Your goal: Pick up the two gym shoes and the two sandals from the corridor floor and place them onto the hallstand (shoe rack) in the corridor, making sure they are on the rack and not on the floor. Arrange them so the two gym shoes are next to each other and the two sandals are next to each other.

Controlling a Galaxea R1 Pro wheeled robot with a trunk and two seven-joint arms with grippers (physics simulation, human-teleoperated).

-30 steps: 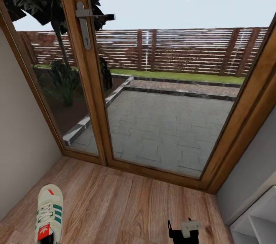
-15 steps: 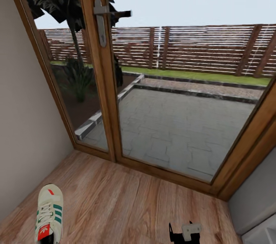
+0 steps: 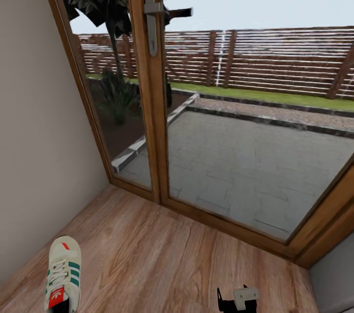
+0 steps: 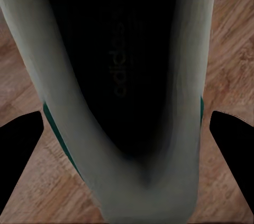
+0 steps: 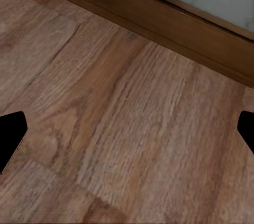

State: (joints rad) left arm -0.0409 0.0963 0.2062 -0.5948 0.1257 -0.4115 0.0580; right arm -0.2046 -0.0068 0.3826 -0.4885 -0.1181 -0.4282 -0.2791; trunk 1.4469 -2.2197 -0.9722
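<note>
One gym shoe (image 3: 63,274), off-white with green stripes and a red-orange tongue label, hangs over the corridor floor (image 3: 162,264) at the lower left of the head view, toe pointing away from me. In the left wrist view its dark inside (image 4: 121,76) runs between the two black fingertips (image 4: 18,147), so my left gripper (image 4: 127,139) is shut on the shoe across its width. My right gripper (image 3: 237,299) is low in the head view, right of centre. In the right wrist view it is open (image 5: 127,129) over bare planks. The sandals and the hallstand are out of view.
A wood-framed glazed door (image 3: 150,81) with a metal handle (image 3: 153,13) closes the corridor end, with a paved yard and slatted fence behind the glass. A beige wall (image 3: 39,131) stands close on the left. A grey wall (image 3: 337,278) meets the frame at the lower right.
The camera has turned left: door frame and yard slid right in the picture, and the pale shelves at the lower right left the view. The held shoe and right gripper keep their places in the picture.
</note>
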